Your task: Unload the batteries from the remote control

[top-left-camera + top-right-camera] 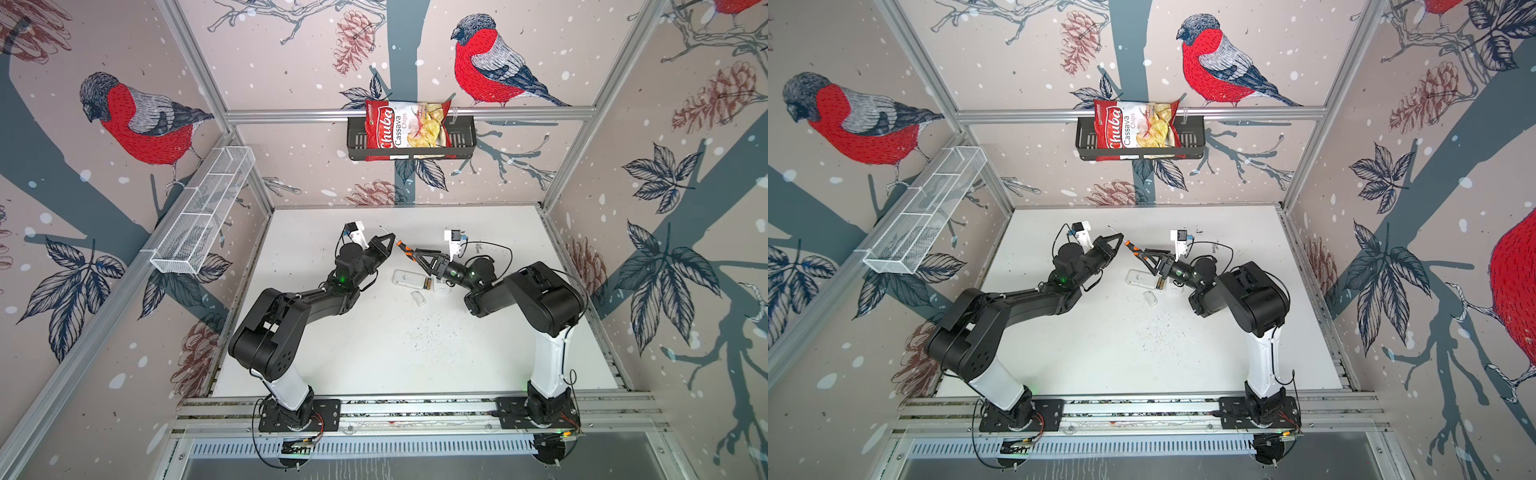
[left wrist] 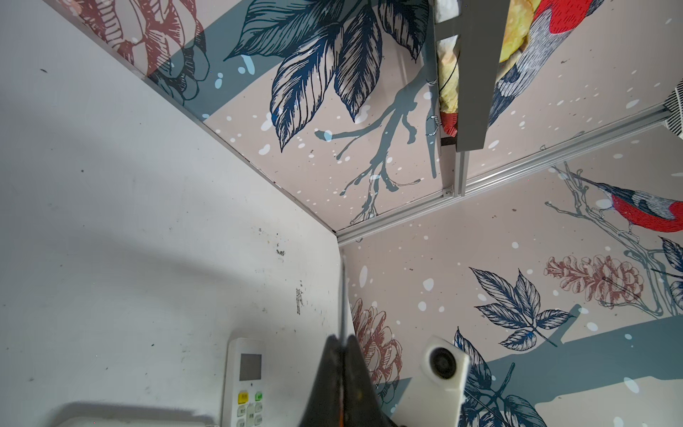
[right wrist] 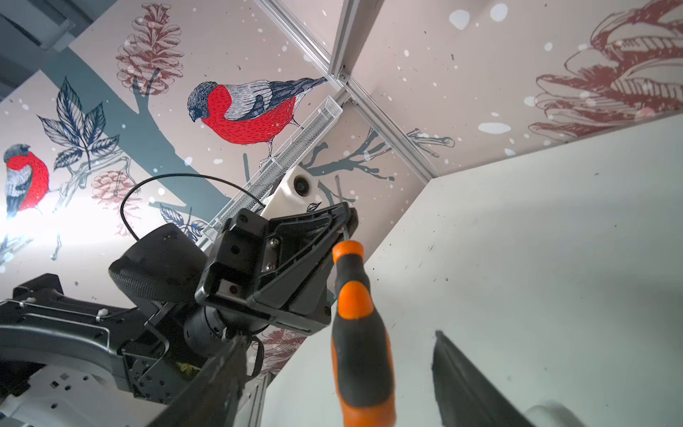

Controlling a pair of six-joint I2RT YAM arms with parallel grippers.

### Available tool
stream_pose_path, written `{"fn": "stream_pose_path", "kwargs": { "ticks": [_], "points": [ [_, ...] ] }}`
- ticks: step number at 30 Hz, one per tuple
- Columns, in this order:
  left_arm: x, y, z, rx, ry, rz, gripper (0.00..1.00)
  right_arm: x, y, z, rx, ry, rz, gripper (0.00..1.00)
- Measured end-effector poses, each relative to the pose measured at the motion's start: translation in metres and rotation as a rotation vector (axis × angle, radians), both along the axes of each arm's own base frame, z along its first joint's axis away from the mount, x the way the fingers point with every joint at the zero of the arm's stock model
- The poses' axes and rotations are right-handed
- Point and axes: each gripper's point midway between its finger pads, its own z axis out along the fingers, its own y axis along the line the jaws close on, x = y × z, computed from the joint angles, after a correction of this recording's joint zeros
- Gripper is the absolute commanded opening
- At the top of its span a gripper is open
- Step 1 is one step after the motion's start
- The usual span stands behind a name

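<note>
I'm mid-handover, left jaws clamped on the screwdriver (image 3: 356,314) shaft and its handle between my parted right jaws, which should close before levering out the batteries (image 1: 426,284).

Mostly matt plastic and bare metal here
The counter (image 1: 374,353) is matt white and scuffed with dark specks; the screwdriver (image 3: 360,332) has a smooth orange-and-black handle on a thin bare metal shaft; the left gripper (image 3: 346,217) is matt black plastic, the remote (image 2: 245,377) smooth white plastic, the chip bag (image 1: 405,124) glossy film, the basket (image 1: 203,216) white wire mesh.
</note>
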Motion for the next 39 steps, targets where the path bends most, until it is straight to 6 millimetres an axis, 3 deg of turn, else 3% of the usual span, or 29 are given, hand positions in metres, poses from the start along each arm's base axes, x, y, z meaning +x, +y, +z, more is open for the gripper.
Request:
{"fn": "stream_pose_path", "kwargs": {
  "ticks": [10, 19, 28, 34, 39],
  "points": [
    [0.002, -0.006, -0.012, -0.021, -0.008, -0.017, 0.00, 0.007, 0.025, -0.004, 0.065, 0.152, 0.092, 0.69],
    [-0.002, -0.009, -0.012, -0.038, -0.020, -0.033, 0.00, 0.014, 0.028, -0.009, 0.092, 0.223, 0.096, 0.54],
    [-0.006, -0.007, -0.021, -0.034, -0.010, -0.033, 0.00, 0.022, 0.031, -0.002, 0.117, 0.227, 0.089, 0.47],
    [-0.005, -0.005, -0.023, -0.036, -0.007, -0.014, 0.00, 0.020, 0.036, -0.005, 0.118, 0.235, 0.102, 0.60],
    [-0.003, -0.004, -0.024, -0.037, -0.003, -0.005, 0.00, 0.017, 0.040, -0.006, 0.115, 0.238, 0.114, 0.52]
  ]
}}
